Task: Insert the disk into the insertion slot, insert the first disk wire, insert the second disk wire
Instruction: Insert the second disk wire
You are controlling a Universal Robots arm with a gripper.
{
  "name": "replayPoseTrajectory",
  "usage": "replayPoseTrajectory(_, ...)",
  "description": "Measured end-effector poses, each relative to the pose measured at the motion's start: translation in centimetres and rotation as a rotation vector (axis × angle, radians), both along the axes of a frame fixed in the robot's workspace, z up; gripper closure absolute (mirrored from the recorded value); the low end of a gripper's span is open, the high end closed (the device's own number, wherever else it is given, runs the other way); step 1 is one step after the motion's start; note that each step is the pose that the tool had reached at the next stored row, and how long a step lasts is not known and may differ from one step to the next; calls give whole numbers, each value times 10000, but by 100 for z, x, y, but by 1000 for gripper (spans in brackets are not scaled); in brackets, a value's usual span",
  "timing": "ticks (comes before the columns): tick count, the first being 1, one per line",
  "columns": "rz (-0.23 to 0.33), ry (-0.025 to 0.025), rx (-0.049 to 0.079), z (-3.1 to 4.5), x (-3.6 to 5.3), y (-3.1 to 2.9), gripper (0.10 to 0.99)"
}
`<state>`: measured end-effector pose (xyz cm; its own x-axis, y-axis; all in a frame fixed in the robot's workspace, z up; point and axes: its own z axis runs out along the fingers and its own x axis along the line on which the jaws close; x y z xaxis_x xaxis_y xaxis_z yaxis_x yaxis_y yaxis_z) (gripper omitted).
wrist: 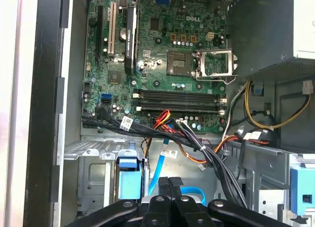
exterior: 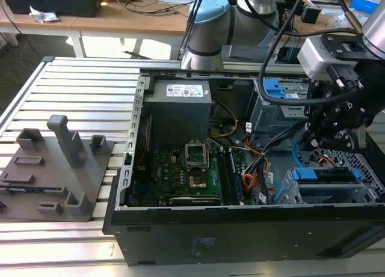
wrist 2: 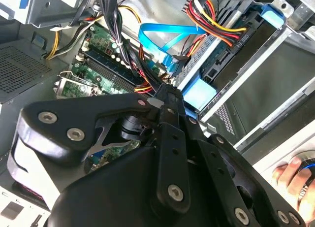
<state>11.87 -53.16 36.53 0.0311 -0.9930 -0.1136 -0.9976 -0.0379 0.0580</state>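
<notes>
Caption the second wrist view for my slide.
Closed claw beside the blue wire, near the blue-framed disk seated in its grey cage.

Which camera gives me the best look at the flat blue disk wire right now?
The second wrist view: the second disk wire shows there as a folded loop ending at its dark plug near the disk. The first wrist view catches one short stretch of it; the exterior view shows a thin blue arc.

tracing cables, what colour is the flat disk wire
The flat wire is bright blue, clearest in the second wrist view.
</notes>
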Motion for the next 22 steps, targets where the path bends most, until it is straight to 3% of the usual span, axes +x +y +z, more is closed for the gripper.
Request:
replayPoseTrajectory(3,1,0,0,0,-1,0,784)
replayPoseTrajectory(7,142,0,-3,52,-3,0,784)
replayPoseTrajectory(10,572,-1,-2,90,-3,2,784)
replayPoseTrajectory(15,658,0,-6,94,-1,7,784)
replayPoseTrajectory(22,808,2,-1,91,107,102,784)
